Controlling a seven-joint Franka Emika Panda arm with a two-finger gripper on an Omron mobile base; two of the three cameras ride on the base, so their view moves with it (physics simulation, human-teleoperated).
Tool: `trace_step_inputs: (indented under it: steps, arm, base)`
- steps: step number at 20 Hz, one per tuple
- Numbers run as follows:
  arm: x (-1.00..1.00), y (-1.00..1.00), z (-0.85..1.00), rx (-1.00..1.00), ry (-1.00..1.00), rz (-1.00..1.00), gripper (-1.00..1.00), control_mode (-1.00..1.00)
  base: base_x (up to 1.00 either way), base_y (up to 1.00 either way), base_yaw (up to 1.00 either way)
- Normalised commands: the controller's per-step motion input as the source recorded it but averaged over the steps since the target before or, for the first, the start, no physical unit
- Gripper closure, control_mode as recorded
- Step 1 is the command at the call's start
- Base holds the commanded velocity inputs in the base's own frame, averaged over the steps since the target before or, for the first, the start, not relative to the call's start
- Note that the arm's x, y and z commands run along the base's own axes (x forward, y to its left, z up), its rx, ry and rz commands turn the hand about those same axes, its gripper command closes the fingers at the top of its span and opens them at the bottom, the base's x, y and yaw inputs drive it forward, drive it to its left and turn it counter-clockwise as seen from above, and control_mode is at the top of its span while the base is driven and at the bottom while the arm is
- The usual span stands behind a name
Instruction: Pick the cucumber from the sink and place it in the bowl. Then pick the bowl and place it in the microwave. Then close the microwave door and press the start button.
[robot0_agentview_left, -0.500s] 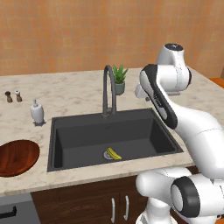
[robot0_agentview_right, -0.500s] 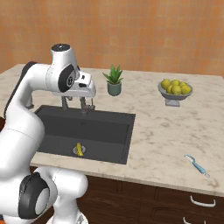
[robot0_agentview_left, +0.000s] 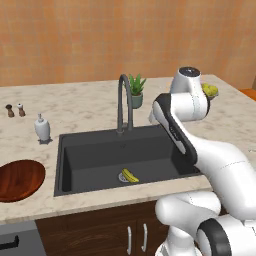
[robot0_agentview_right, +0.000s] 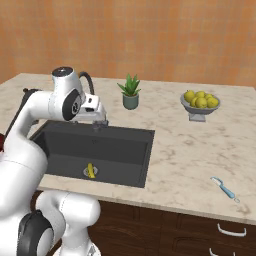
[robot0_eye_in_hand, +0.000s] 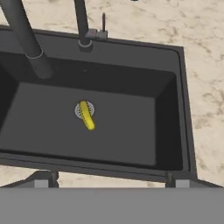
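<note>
Above the sink (robot0_agentview_right: 135, 150), arm bent over, pincer (robot0_agentview_right: 100, 121) spread wide, cucumber (robot0_eye_in_hand: 86, 115) well below.

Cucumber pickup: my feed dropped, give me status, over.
Gripper open, above the sink, holding nothing. Cucumber lies over the drain. Bowl waits on the counter. Faucet stands close beside the hand.

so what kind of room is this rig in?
Most likely a kitchen: a dark grey rectangular sink with a tall dark arched faucet set in a beige speckled stone counter, above dark wooden cabinets.
</note>
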Motion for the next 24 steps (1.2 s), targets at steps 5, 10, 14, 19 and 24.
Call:
trace_step_inputs:
  steps: [5, 10, 14, 19, 24]
  arm:
    - [0.0, 0.05, -0.69, 0.02, -0.01, 0.01, -1.0, -1.0]
    - [0.19, 0.06, -0.62, 0.05, 0.0, 0.04, -1.0, -1.0]
    - [0.2, 0.04, -0.64, 0.03, 0.0, 0.03, -1.0, -1.0]
    - [0.02, 0.0, -0.68, 0.04, 0.0, 0.06, -1.0, -1.0]
    - [0.15, 0.0, -0.49, 0.05, 0.0, 0.04, -1.0, -1.0]
  base:
    - [0.0, 0.0, 0.0]
    - [0.0, 0.0, 0.0]
    - [0.0, 0.0, 0.0]
    - [0.0, 0.0, 0.0]
    - [0.0, 0.0, 0.0]
